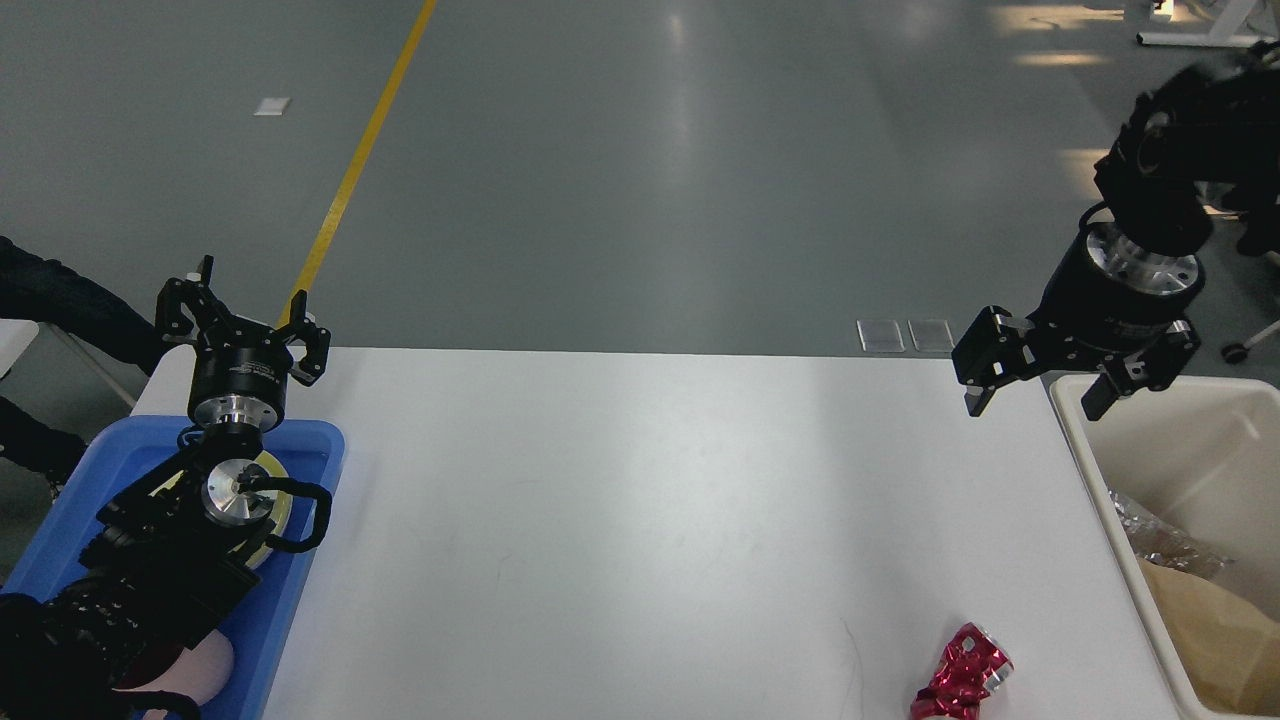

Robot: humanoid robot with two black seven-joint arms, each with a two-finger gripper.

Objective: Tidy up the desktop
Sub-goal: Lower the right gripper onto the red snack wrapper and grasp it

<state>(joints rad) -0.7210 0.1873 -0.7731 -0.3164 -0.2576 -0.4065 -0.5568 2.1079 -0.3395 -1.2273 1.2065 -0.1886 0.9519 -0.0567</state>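
The desktop [640,520] is a wide white tabletop with rounded corners and faint scuffs. A crushed red can [962,674] lies on it near the front right. My left gripper [245,300] is open and empty, raised above the far end of the blue tray [300,570] at the left. My right gripper [1040,395] is open and empty, pointing down, held in the air above the table's far right corner, beside the cream bin [1120,500].
The blue tray holds a yellow and white round object [275,500], partly hidden by my left arm. The cream bin holds crumpled foil [1160,535] and brown paper [1215,630]. Office chair legs stand on the floor at the far right.
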